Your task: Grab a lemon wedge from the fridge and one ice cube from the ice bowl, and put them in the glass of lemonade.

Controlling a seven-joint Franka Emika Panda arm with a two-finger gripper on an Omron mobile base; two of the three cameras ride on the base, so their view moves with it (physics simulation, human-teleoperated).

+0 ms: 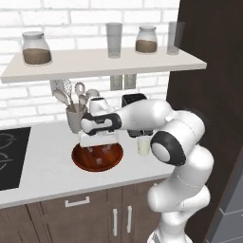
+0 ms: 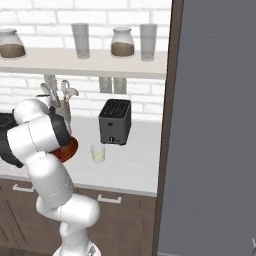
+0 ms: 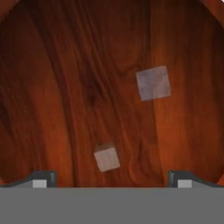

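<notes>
On the counter [image 1: 47, 156], the ice bowl [image 1: 97, 157] sits near the front edge, right of the black cooktop [image 1: 10, 156], with bare counter between them. The gripper [image 3: 112, 181] hangs low over the bowl, jaws wide apart and holding nothing. Between the fingertips [image 3: 41, 180] lies one ice cube [image 3: 106, 158]; a second cube [image 3: 152, 83] lies farther in, clear wood around both. Just right of the bowl stands the glass of lemonade [image 1: 143, 145], in front of the toaster [image 2: 115, 121]. The fridge [image 2: 215, 130] closes off the counter's right end.
</notes>
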